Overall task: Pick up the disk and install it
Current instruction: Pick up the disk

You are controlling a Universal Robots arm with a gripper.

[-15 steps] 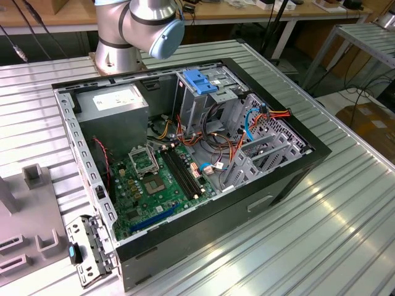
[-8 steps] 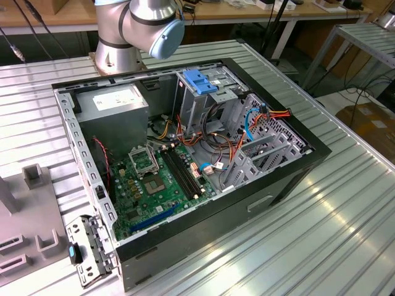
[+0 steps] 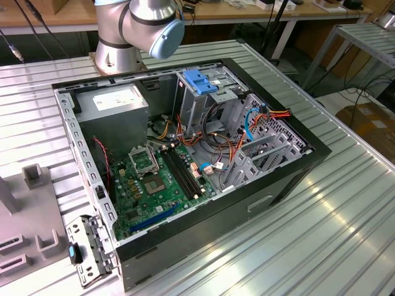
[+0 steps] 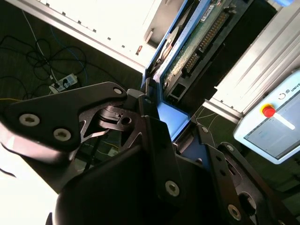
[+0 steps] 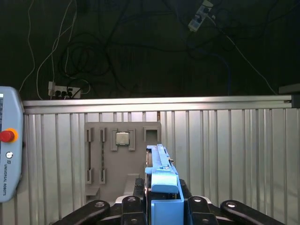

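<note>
First wrist view gives me the gripper (image 5: 161, 201) closest to the lens, its black fingers (image 5: 140, 199) clamped on the disk (image 5: 161, 171) from both sides. The disk stands on its thin edge, a blue rail (image 5: 163, 183) facing me, and its long axis runs straight out from the gripper, away from the camera. In the second wrist view the same grasp shows at an angle (I get the circuit-board face there), with the disk (image 4: 199, 42) reaching well past the fingertips. Beyond the disk's far end lies a grey fixture plate (image 5: 101, 154) with a small square chip (image 5: 123, 138) seated in it, on the ribbed metal table (image 5: 225, 154). A teach pendant (image 5: 7, 150) with a red button shows near the table's edge. Farthest off, cables and a power strip (image 5: 61, 91) lie on the dark floor.
</note>
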